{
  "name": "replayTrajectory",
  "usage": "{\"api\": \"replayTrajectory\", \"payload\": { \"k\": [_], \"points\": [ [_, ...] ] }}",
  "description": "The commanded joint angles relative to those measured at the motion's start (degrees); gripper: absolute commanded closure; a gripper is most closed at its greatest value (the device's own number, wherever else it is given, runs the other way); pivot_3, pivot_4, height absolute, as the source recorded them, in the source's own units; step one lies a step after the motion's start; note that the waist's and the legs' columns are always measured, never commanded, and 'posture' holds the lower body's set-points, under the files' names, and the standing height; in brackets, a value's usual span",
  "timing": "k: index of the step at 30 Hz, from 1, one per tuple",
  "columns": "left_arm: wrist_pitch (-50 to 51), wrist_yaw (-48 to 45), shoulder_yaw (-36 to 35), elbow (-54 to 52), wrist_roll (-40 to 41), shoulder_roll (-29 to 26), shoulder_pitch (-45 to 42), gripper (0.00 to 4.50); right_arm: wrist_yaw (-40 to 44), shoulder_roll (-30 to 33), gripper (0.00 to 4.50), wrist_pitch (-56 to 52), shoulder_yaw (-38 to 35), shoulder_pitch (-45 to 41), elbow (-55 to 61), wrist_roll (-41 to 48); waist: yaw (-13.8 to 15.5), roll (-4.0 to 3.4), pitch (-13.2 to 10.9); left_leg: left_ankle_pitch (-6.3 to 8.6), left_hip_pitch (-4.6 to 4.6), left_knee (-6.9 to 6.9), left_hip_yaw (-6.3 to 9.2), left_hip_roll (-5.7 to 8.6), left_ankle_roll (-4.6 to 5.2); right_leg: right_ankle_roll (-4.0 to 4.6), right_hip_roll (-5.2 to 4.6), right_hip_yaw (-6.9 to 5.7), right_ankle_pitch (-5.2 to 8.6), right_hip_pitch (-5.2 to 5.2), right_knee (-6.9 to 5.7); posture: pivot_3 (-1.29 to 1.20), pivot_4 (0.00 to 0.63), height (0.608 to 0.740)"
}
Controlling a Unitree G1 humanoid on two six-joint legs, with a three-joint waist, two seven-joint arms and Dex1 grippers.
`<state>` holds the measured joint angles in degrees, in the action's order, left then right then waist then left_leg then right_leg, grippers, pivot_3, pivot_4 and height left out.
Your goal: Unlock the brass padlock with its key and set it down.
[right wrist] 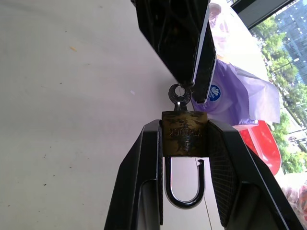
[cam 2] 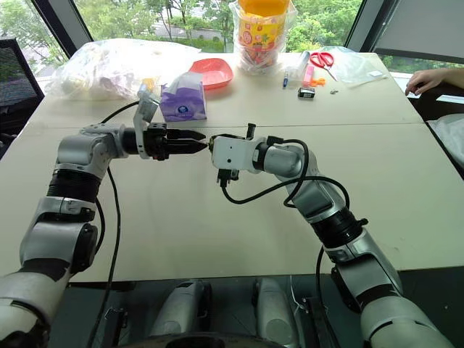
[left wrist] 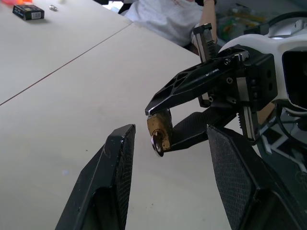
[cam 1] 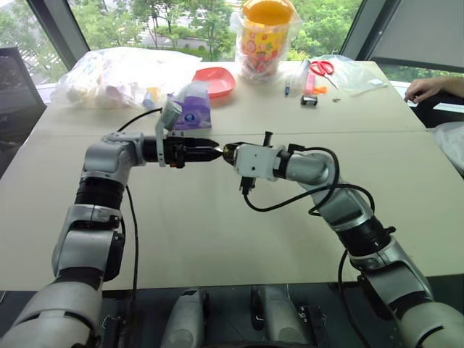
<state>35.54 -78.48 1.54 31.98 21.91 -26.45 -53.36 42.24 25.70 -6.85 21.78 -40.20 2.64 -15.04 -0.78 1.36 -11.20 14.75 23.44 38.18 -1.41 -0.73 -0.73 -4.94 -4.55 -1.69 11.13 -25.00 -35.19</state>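
The brass padlock (right wrist: 184, 139) is pinched by its body between the fingers of my right gripper (right wrist: 184, 123), which is shut on it, above the middle of the table. Its silvery shackle (right wrist: 183, 191) points back toward the wrist, and one leg ends just short of the body. The key (right wrist: 178, 97) sticks out of the padlock's far end. My left gripper (cam 1: 215, 153) faces the right one tip to tip. Its fingers (left wrist: 117, 163) stand open on either side of the key (left wrist: 157, 143), with one fingertip (right wrist: 194, 52) right beside the key's head.
Along the far side of the beige table (cam 1: 217, 239) lie a purple tissue pack (cam 1: 192, 109), a red dish (cam 1: 216, 80), a lidded jar (cam 1: 267, 36), plastic bags (cam 1: 116, 72), scissors (cam 1: 324, 67) and a small black box (cam 1: 309, 100). A person's hand (cam 1: 424, 88) rests at the far right.
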Motion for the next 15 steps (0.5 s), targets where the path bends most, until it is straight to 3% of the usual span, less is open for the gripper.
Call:
{"api": "replayTrajectory", "payload": {
  "k": [1, 4, 8, 14, 15],
  "points": [
    [-1.61, 0.49, 0.78, 0.10, -0.59, 0.67, -0.53, 2.11, -0.90, -0.51, 3.80, 1.20, -1.38, -1.65, 1.62, -0.23, 0.00, 0.00, 0.00, 0.00, 0.00, 0.00, 0.00, 0.00, 0.00, 0.00, 0.00, 0.00, 0.00, 0.00, 0.00, 0.00, 0.150, 0.740],
    [-3.13, 1.53, 1.25, 2.54, -1.46, 2.20, -1.52, 2.88, -1.11, -0.55, 3.80, 1.01, -1.43, -1.60, 1.97, -0.31, 0.01, 0.00, 0.00, 0.00, 0.00, 0.00, 0.00, 0.00, 0.00, 0.00, 0.00, 0.00, 0.00, 0.00, 0.00, 0.00, 0.150, 0.740],
    [-4.12, 1.46, 1.61, 4.26, -2.01, 3.05, -2.32, 4.41, -1.19, -0.78, 3.80, 0.61, -1.44, -1.51, 2.44, -0.44, 0.00, 0.00, 0.00, 0.00, 0.00, 0.00, -0.01, 0.01, 0.00, 0.00, 0.00, 0.00, 0.00, 0.00, 0.01, 0.00, 0.150, 0.740],
    [-5.45, 1.64, 1.33, 5.36, -2.34, 3.19, -2.66, 4.48, -0.74, -1.00, 3.80, -0.53, -1.66, -0.98, 3.04, -0.08, 0.00, 0.00, 0.00, 0.00, 0.00, 0.00, -0.01, 0.01, 0.00, 0.00, 0.00, 0.00, 0.00, 0.00, 0.01, 0.00, 0.150, 0.740],
    [-5.65, 1.64, 1.30, 5.38, -2.40, 3.13, -2.60, 4.48, -0.97, -1.21, 3.30, -1.03, -2.03, -0.88, 2.98, 0.18, -0.01, 0.00, 0.00, 0.00, 0.00, 0.00, 0.00, 0.01, 0.00, 0.00, 0.00, 0.00, 0.00, 0.00, 0.01, 0.00, 0.150, 0.740]
  ]
}}
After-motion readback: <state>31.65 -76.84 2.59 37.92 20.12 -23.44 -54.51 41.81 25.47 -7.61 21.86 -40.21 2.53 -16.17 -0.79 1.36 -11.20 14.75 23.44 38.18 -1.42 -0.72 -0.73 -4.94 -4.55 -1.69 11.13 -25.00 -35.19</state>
